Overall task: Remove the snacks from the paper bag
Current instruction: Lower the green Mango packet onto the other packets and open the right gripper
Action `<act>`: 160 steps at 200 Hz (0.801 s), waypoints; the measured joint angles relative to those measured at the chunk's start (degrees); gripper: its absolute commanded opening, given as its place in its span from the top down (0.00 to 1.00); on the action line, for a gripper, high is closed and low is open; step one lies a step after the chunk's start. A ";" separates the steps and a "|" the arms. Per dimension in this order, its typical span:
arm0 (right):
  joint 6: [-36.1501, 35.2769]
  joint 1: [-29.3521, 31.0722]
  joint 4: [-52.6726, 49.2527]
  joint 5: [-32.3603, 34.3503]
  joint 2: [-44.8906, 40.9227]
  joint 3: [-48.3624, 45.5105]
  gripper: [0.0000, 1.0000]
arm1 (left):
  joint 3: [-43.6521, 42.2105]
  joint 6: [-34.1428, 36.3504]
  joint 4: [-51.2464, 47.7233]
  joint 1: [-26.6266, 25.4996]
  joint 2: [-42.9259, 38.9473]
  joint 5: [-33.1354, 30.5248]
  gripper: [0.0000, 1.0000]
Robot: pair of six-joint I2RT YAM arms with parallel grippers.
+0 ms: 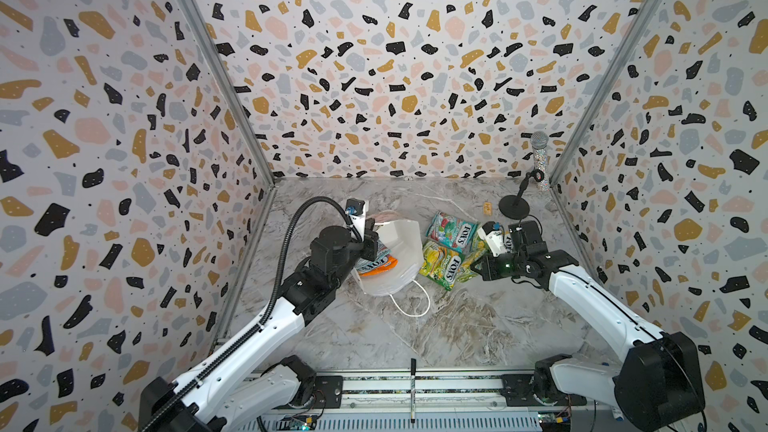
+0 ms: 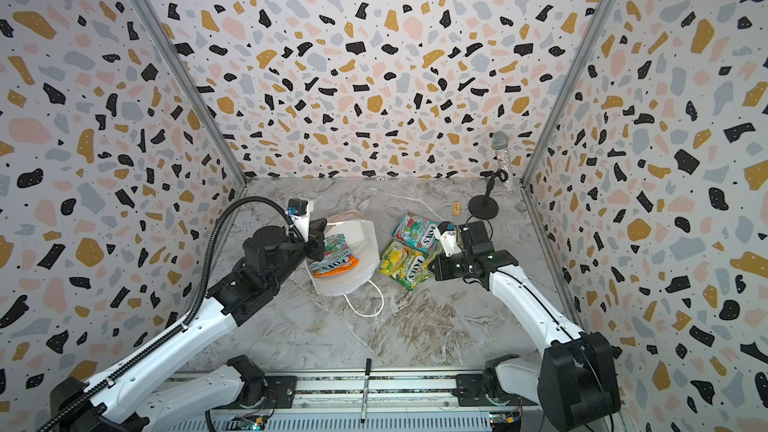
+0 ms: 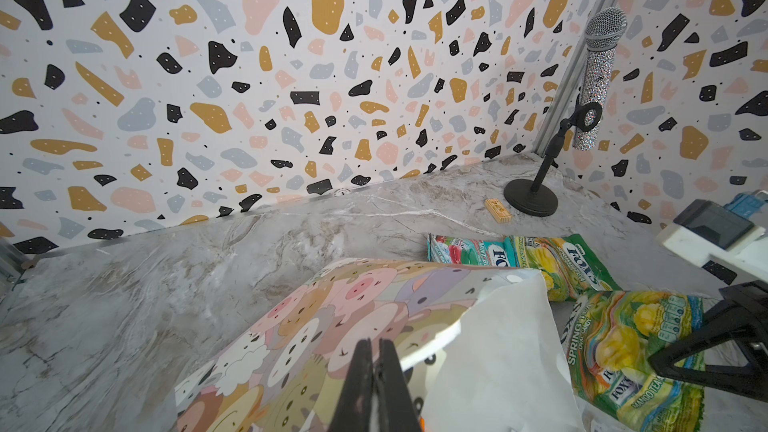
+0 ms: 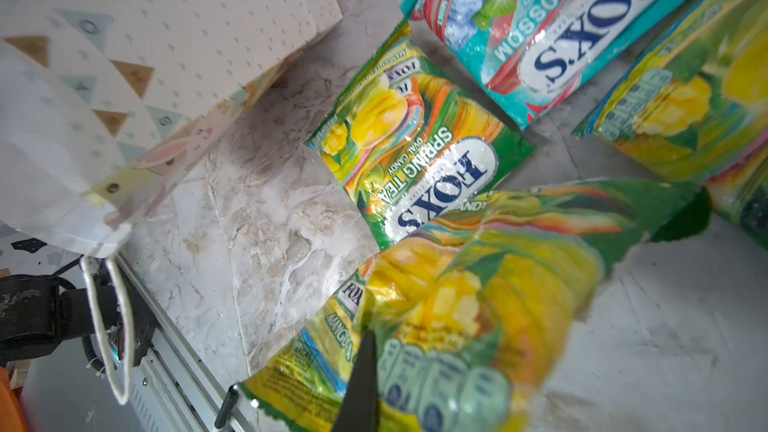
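Observation:
The white paper bag point(image 1: 401, 249) point(image 2: 359, 243) lies on its side at mid-table, its cartoon-animal face point(image 3: 316, 326) showing in the left wrist view. My left gripper point(image 1: 375, 243) point(image 3: 376, 361) is shut on the bag's edge by its mouth. An orange packet point(image 1: 379, 264) point(image 2: 337, 264) and a teal one point(image 2: 334, 245) peek out there. Right of the bag lie a teal-red snack point(image 1: 451, 230) point(image 4: 561, 22) and a green-yellow one point(image 1: 441, 261) point(image 4: 419, 147). My right gripper point(image 1: 478, 263) point(image 4: 365, 384) is shut on another green-yellow packet point(image 4: 478, 305), lifted and tilted. A third green-yellow packet point(image 4: 685, 105) lies beyond.
A glittery microphone point(image 1: 539, 151) on a black stand point(image 1: 514, 206) occupies the back right corner, with a small wooden block point(image 1: 487, 207) next to it. The bag's cord handle point(image 1: 411, 305) trails toward the front. A pen point(image 1: 413, 392) lies across the front rail.

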 measured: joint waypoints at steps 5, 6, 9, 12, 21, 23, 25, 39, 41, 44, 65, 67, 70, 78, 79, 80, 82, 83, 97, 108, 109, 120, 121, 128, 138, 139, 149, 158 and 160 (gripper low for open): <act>-0.24 -0.37 0.17 -0.22 0.26 -0.50 1.00 | 0.00 0.00 0.02 0.00 0.00 0.00 1.00; -0.28 -0.39 0.17 -0.24 0.28 -0.57 1.00 | 0.00 0.00 0.02 0.00 0.00 0.00 1.00; -0.39 -0.57 0.28 -0.35 0.42 -0.83 1.00 | 0.00 0.00 0.02 0.00 0.00 0.00 1.00; -0.48 -0.76 0.35 -0.50 0.57 -1.09 1.00 | 0.00 0.00 0.02 0.00 0.00 0.00 1.00; -0.72 -1.11 0.55 -0.68 0.92 -1.57 1.00 | 0.00 0.00 0.02 0.00 0.00 0.00 1.00; -0.79 -1.18 0.59 -0.68 1.01 -1.64 1.00 | 0.00 0.00 0.02 0.00 0.00 0.00 1.00; -0.81 -1.25 0.66 -0.68 1.07 -1.68 1.00 | 0.00 0.00 0.02 0.00 0.00 0.00 1.00; -0.92 -1.66 0.83 -0.31 1.55 -1.77 1.00 | 0.00 0.00 0.02 0.00 0.00 0.00 1.00; -0.94 -1.66 0.83 -0.17 1.62 -1.77 1.00 | 0.00 0.00 0.02 0.00 0.00 0.00 1.00; -0.98 -1.66 0.87 0.02 1.70 -1.77 1.00 | 0.00 0.00 0.02 0.00 0.00 0.00 1.00; -0.98 -1.66 0.68 1.49 1.92 -1.77 0.98 | 0.00 0.00 0.00 0.00 0.00 0.00 1.00; -0.98 -1.66 0.66 1.64 1.92 -1.77 0.98 | 0.00 0.00 0.02 -0.02 0.00 0.00 1.00; -0.98 -1.66 0.63 1.79 1.90 -1.77 0.97 | 0.00 0.00 0.02 -0.02 0.00 0.00 1.00; -0.90 -1.66 0.46 2.32 1.92 -1.77 0.97 | 0.00 0.00 0.02 -0.04 0.00 0.00 1.00; -0.87 -1.66 0.44 2.36 1.92 -1.77 0.97 | 0.00 0.00 0.00 -0.04 0.00 0.00 1.00; -0.83 -1.66 0.37 2.47 1.92 -1.77 0.97 | 0.00 0.00 0.02 -0.04 0.00 0.00 1.00; -0.79 -1.66 0.33 2.69 1.92 -1.77 0.96 | 0.00 0.00 0.02 -0.04 0.00 0.00 1.00; -0.79 -1.66 0.28 2.75 1.92 -1.77 0.97 | 0.00 0.00 0.00 -0.04 0.00 0.00 1.00; -0.46 -1.66 -0.63 4.20 2.10 -1.62 0.95 | 0.00 0.00 0.02 -0.04 0.00 0.00 1.00; -0.11 -1.66 -1.81 5.73 2.54 -1.07 0.92 | 0.00 0.00 0.02 -0.04 0.00 0.00 1.00; -0.09 -1.66 -1.88 5.79 2.58 -1.03 0.92 | 0.00 0.00 0.02 -0.04 0.00 0.00 1.00; 0.35 -1.66 -3.13 7.37 3.10 -0.28 0.89 | 0.00 0.00 0.02 -0.04 0.00 0.02 1.00; 0.52 -1.66 -3.26 7.58 3.17 -0.20 0.89 | 0.00 -0.02 0.02 -0.04 0.00 0.02 1.00; 0.87 -1.66 -3.91 8.87 3.34 0.24 0.89 | 0.00 -0.02 0.02 -0.04 0.00 0.04 1.00; 1.42 -1.66 -4.61 10.71 3.37 0.63 0.85 | 0.00 0.00 0.02 -0.04 0.00 0.04 1.00; 1.46 -1.66 -4.76 10.93 3.34 0.68 0.84 | 0.00 0.00 0.02 -0.04 0.00 0.04 1.00; 2.38 -1.66 -5.66 13.14 3.34 1.16 0.79 | 0.00 -0.02 0.02 -0.04 0.00 0.04 1.00; 2.73 -1.66 -6.23 15.41 3.34 1.49 0.78 | 0.00 -0.02 0.02 -0.04 0.00 0.04 1.00; 2.82 -1.66 -6.38 15.91 3.34 1.53 0.78 | 0.00 -0.02 0.02 -0.04 0.00 0.04 1.00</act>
